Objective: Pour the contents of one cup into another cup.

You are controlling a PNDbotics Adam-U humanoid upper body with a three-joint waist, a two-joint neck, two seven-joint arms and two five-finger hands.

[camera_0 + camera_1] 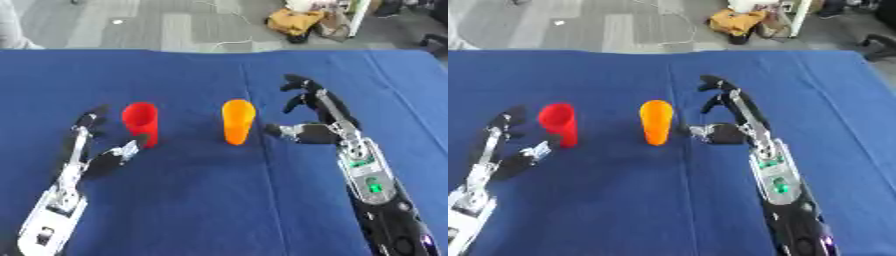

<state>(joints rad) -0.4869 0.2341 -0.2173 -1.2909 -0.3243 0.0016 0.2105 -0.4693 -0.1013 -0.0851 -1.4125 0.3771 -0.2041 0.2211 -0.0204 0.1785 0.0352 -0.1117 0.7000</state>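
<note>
We're at the pre-grasp stage by our read: neither cup is lifted, so grasp, lift and pour are all left. The orange cup [238,121] stands just left of the right robot hand [317,116], the red cup [141,123] just right of the left robot hand [98,149]; both hands are spread open, holding nothing. Both cups sit upright on the blue counter [219,200], long axes vertical, mouths up; contents not visible.

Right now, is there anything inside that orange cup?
I cannot tell. The orange cup stands upright on the blue table, and its opening shows only orange from this angle; whatever lies deeper is hidden by its wall.
</note>
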